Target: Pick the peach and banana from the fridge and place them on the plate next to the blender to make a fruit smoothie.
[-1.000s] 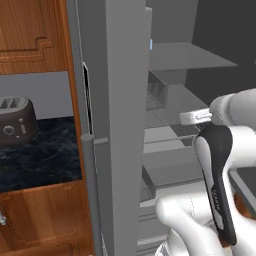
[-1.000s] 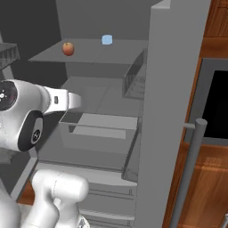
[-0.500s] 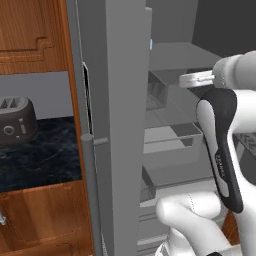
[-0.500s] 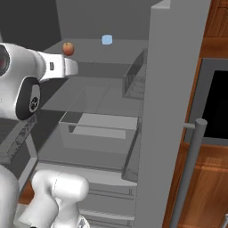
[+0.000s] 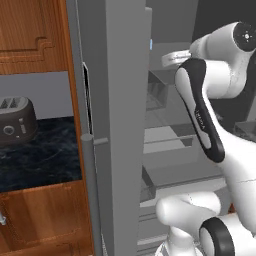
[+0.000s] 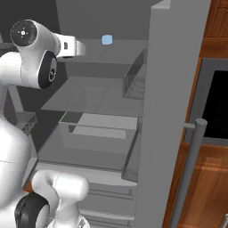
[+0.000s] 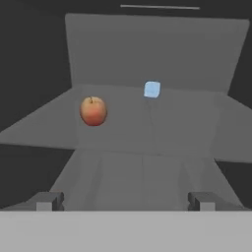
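The peach [image 7: 93, 110] is sitting on an upper shelf [image 7: 133, 142] inside the fridge [image 5: 120, 125], toward the left of the hand view, with a small pale-blue cube [image 7: 152, 89] resting farther back and to its right, well apart from it. The gripper [image 7: 125, 201] is facing straight into this shelf, level with it, its two finger tips [image 7: 48, 201] standing spread wide with nothing between them; the peach is lying ahead of them and slightly to the left, untouched. In the right base view the arm is reaching up and forward into the open fridge, its hand stretching out horizontally at the height of the top shelf, pointing toward the cube [image 6: 107, 40]. In the left base view the arm is rising steeply from the base, bending at the elbow high up and extending its wrist past the open door [image 5: 107, 100]. A dark toaster [image 5: 16, 120] is standing on the black counter [image 5: 40, 160] to the left of the fridge.
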